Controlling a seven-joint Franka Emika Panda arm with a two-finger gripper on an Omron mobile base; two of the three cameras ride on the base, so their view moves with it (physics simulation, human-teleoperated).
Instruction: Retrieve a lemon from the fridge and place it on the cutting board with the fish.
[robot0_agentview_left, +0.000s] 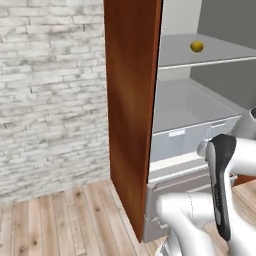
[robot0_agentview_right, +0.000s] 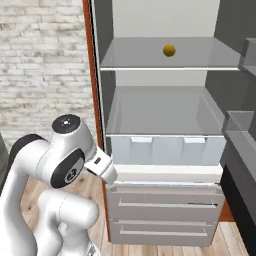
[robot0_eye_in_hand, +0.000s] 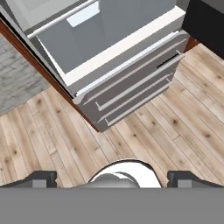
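Fridge (robot0_agentview_right: 165, 150) is open, pale grey interior exposed. Lemon (robot0_agentview_right: 169, 50) sits alone on the upper shelf (robot0_agentview_right: 150, 62), roughly mid-width and toward the back wall, upright and loose, nothing touching it. In the left base view the lemon (robot0_agentview_left: 196, 46) reads the same: on the shelf (robot0_agentview_left: 175, 57), set back from the front edge.

Below the shelf is a clear bin (robot0_agentview_right: 165, 147) with a pale front. Under that, 2 grey drawers (robot0_agentview_right: 162, 217) with horizontal bar pulls, both closed. A red-brown side panel (robot0_agentview_left: 131, 110) flanks the fridge on its left, with a white brick wall (robot0_agentview_left: 50, 95) beyond it and a wood plank floor (robot0_agentview_left: 65, 220) underneath.

Arm is folded low in front of the fridge, well below the lemon's shelf. Hand view looks down at the floor (robot0_eye_in_hand: 166, 131) and the fridge's lower drawers (robot0_eye_in_hand: 135, 83), which run diagonally across the top of that view. Gripper (robot0_eye_in_hand: 113, 178) is released, fingers (robot0_eye_in_hand: 41, 178) spread fully apart at the 2 bottom corners, nothing between them. Gripper is well apart from the lemon.
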